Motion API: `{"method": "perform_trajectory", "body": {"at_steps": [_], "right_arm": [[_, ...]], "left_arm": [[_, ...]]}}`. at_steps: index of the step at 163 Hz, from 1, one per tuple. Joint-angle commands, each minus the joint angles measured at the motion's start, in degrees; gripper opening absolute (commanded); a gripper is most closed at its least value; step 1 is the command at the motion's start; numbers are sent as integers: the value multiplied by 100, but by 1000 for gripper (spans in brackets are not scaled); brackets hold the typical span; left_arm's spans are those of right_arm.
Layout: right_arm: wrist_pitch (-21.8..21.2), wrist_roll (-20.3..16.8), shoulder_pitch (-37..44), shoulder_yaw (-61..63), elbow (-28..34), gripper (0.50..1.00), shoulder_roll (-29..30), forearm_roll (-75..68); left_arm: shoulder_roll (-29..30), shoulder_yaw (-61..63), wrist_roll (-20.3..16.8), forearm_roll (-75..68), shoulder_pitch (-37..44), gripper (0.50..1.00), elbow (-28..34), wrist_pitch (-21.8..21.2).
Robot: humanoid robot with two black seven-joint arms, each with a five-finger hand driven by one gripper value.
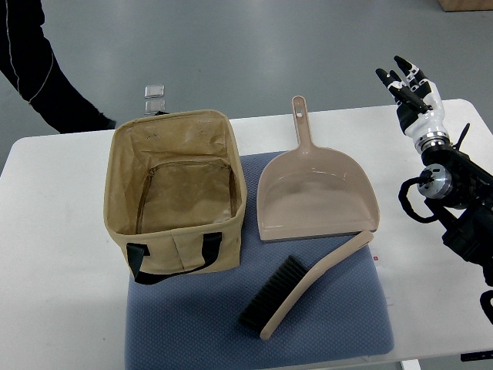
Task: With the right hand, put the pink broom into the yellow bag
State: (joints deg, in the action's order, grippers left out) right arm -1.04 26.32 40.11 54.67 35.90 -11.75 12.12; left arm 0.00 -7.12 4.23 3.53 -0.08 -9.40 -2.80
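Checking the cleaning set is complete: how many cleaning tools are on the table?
2: the dustpan lies right of the bag, and the broom lies just in front of the dustpan on the blue mat.

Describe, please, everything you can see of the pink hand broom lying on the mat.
The pink broom is a small hand brush, apparently plastic, with a curved pale-pink handle and a block of dark bristles at its lower left end. It lies flat and diagonal on the blue-grey mat, handle tip up right, at the dustpan's front edge; contact is unclear. Nothing holds it; the right hand is far off.
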Motion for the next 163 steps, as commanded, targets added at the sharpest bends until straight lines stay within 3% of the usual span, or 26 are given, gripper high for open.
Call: {"method": "perform_trajectory", "body": {"at_steps": [1, 149, 163], "right_arm": [[-2, -4, 5, 8, -4, 930, 6, 1], [-28, -13, 93, -176, -109, 930, -108, 177], [-37, -4, 102, -448, -83, 930, -354, 555]], "left_arm": [[0, -8, -1, -2, -1, 1000, -1, -1], [0, 9, -1, -2, -36, 1000, -1, -1], [0, 9, -1, -2, -36, 1000, -1, -1]]}}
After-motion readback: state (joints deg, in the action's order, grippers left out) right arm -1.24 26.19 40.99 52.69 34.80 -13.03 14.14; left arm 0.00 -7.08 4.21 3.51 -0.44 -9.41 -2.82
